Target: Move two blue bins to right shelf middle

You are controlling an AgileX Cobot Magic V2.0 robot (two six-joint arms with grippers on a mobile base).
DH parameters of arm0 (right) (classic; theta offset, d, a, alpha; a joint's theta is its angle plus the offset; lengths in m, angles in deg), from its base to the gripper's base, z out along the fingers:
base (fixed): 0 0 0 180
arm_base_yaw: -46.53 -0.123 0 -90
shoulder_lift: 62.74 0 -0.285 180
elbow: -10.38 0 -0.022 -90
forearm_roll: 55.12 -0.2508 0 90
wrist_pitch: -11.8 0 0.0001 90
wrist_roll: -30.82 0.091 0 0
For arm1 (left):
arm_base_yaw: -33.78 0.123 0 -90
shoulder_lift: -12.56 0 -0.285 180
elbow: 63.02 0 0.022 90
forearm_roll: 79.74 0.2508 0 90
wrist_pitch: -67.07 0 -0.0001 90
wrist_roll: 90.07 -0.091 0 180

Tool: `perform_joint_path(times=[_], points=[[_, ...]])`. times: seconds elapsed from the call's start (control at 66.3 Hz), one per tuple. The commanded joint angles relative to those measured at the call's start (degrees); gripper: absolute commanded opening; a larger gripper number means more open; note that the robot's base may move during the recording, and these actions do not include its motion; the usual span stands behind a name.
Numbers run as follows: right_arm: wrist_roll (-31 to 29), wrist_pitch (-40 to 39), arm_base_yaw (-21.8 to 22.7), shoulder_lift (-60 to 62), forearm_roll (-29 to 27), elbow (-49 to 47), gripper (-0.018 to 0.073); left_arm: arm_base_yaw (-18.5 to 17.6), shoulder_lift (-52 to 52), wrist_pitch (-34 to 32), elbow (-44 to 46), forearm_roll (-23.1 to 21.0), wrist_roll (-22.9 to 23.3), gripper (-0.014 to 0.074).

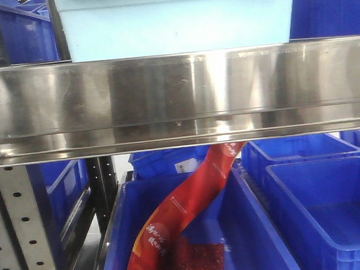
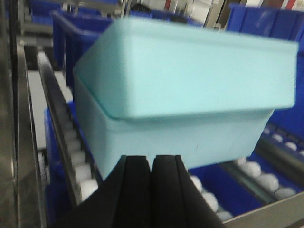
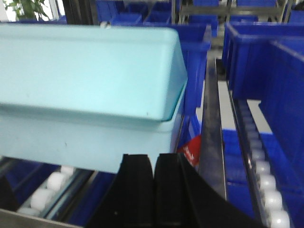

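Two pale blue bins sit nested on the roller shelf, the upper bin [image 2: 190, 66] level inside the lower bin [image 2: 180, 137]. In the front view the stack [image 1: 178, 21] shows above the steel shelf beam [image 1: 177, 98]. My left gripper [image 2: 151, 164] is shut with nothing between its fingers, its tips right at the lower bin's near wall. In the right wrist view the upper bin [image 3: 90, 66] and lower bin [image 3: 80, 140] fill the left side. My right gripper [image 3: 153, 164] is shut and empty at the lower bin's near right corner.
Dark blue bins [image 3: 256, 52] crowd the shelves behind and beside the stack. White roller tracks [image 2: 71, 156] and steel rails [image 3: 211, 133] run under it. Below the beam, a red bag [image 1: 180, 227] lies in a dark blue bin [image 1: 261, 240], with another bin [image 1: 333, 211] to its right.
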Motion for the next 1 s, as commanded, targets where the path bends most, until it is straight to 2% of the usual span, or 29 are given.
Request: perform_joint_path(times=[0.0, 0.362, 0.694, 0.739, 0.875, 0.98], points=[[-0.36, -3.17, 0.05, 2.29, 0.45, 0.24, -0.0166, -0.3, -2.85, -1.49, -0.12, 0.17, 0.11, -0.0111], [-0.36, -11.06, 0.05, 4.29, 0.45, 0.24, -0.0166, -0.3, -6.09, -1.88, -0.12, 0.17, 0.11, -0.0111], [-0.36, -10.9, 0.3, 6.36, 0.45, 1.7, -0.0166, -0.3, -6.09, -1.88, -0.12, 0.17, 0.11, -0.0111], [-1.92, -10.76, 1.37, 8.06, 0.45, 3.54, -0.0166, -0.3, -6.09, -1.88, -0.12, 0.17, 0.11, -0.0111], [-13.59, -11.4, 7.28, 14.51, -4.58, 13.31, -0.0166, -0.3, -6.09, -1.88, -0.12, 0.17, 0.11, -0.0111], [-14.73, -11.4, 11.96, 20.1, -5.84, 21.49, -0.0166, -0.3, -6.09, -1.88, -0.12, 0.17, 0.11, -0.0111]])
